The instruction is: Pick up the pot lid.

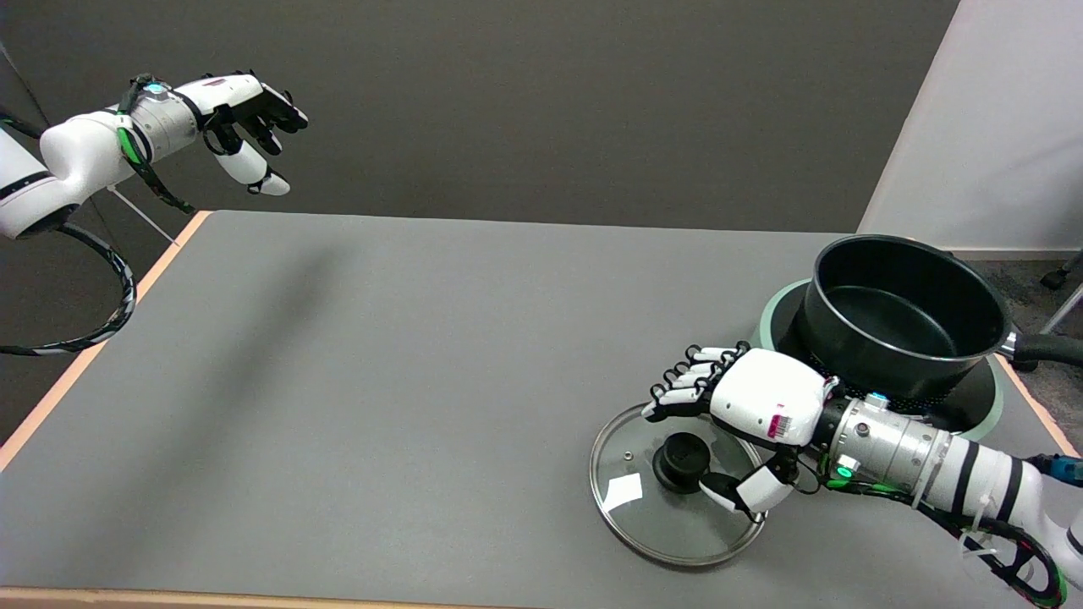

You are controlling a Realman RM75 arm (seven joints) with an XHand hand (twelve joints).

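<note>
Lid material: the glass pot lid is a clear disc with a metal rim, so it is probably rigid, moderately heavy for its size, smooth and breakable if dropped.
Lid position: it lies flat on the grey surface, near the front edge toward the front right corner, just in front of the induction hob that carries the black saucepan.
Where to grip: the black knob at the lid's centre looks like the only sensible hold; the rim sits flush on the surface and the glass would likely slip.
Small marks: a pale reflection and a tiny vent hole show on the glass left of the knob.
Hand state: the right hand holds nothing; its fingers are apart, the upper fingers over the lid's far edge and the thumb low beside the knob.
Hand to knob: the knob sits between fingers and thumb, slightly left of the palm; whether the thumb touches it cannot be told.
Judgement: closing evenly around the knob seems needed, since an off-centre pinch could tilt the lid.
</note>
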